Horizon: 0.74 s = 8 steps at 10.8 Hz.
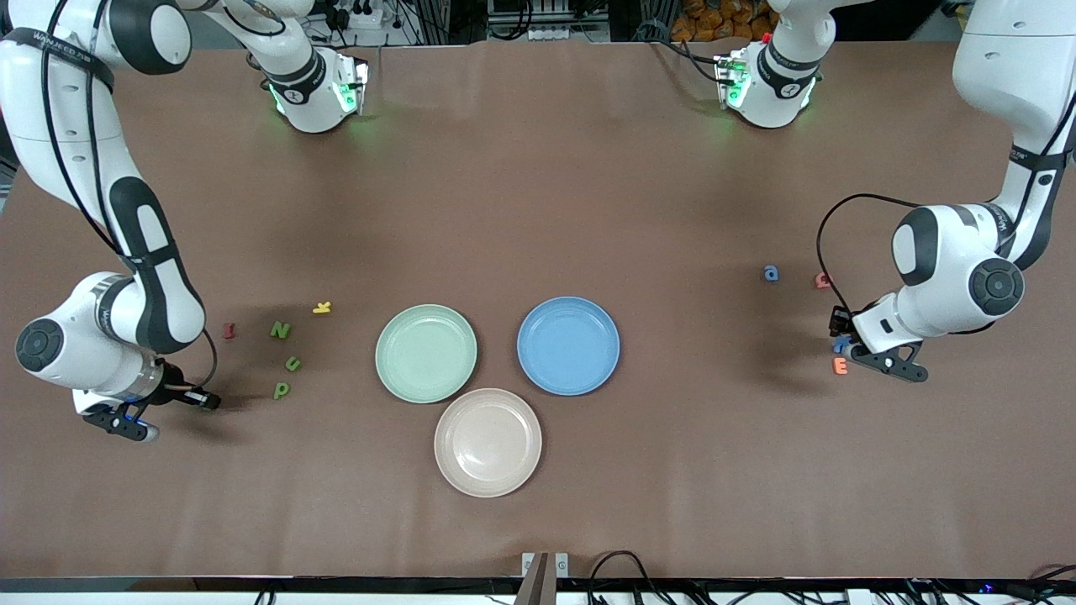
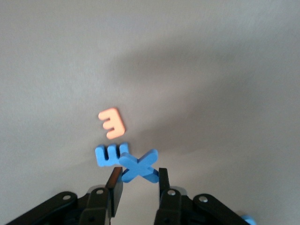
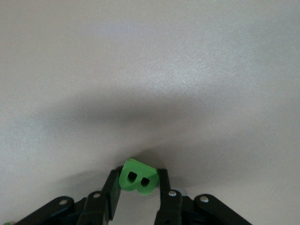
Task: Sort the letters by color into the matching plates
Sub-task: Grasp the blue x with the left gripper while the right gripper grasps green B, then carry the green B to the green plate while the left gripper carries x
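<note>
Big brown counter point(image 1: 538, 193) first, with three plates in the middle: pale green plate point(image 1: 425, 353), blue plate point(image 1: 568, 344), and a beige-pink plate point(image 1: 487, 442) nearest the front camera (not part of the job).

Then the arms. Left claw point(image 2: 137, 183) already lifted a little at the left arm's end of the counter, clenched on the blue X point(image 2: 138, 167). Right claw point(image 3: 137, 188) down low at the right arm's end, clenched on the green B point(image 3: 136, 177), tilted between the fingers.

Now the little things. Blue E point(image 2: 110, 155) lying flat, below the lifted X, with an orange E point(image 2: 112, 123) just beside it. Blue a point(image 1: 771, 273) farther from the front camera, and a pink letter point(image 1: 822, 281) beside it. Near the right claw: green N point(image 1: 280, 330), green U point(image 1: 292, 364), green P point(image 1: 282, 390), plus a red letter point(image 1: 228, 330) and a yellow letter point(image 1: 322, 307).

What matters next, probably: lifting the B up too, then heading toward the middle. Green plate closer to the right arm's end, so a short trip for the B. Blue plate closer to the left arm's end, so a short trip for the X. No crossing of arms needed.
</note>
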Tool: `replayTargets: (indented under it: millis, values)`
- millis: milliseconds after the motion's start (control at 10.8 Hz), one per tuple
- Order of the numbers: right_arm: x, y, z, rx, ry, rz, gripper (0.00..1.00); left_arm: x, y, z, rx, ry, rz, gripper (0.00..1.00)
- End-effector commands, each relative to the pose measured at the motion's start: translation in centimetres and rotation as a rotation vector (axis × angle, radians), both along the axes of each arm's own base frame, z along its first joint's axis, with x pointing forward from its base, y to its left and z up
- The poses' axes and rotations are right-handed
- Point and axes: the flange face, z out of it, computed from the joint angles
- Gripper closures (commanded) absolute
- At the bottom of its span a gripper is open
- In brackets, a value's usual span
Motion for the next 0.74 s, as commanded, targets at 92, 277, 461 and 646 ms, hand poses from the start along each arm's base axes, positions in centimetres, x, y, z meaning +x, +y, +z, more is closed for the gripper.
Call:
replayTargets:
  millis: [92, 277, 461, 646]
  values:
    - [-0.1, 3.4, 4.3, 0.039, 0.010, 0.060, 0.73, 1.4, -4.0, 1.2, -0.017, 0.001, 0.086, 1.00]
    - [0.1, 6.8, 6.2, 0.048, 0.036, 0.125, 0.76, 1.3, -7.0, 1.3, -0.010, 0.000, 0.132, 1.00]
    - [0.1, 10.3, 7.6, 0.054, 0.051, 0.170, 0.76, 1.6, -9.0, 1.2, -0.007, -0.001, 0.169, 1.00]
    - [-0.2, 14.8, 9.1, 0.067, 0.084, 0.225, 0.76, 1.7, -12.2, 1.2, -0.018, 0.000, 0.215, 1.00]
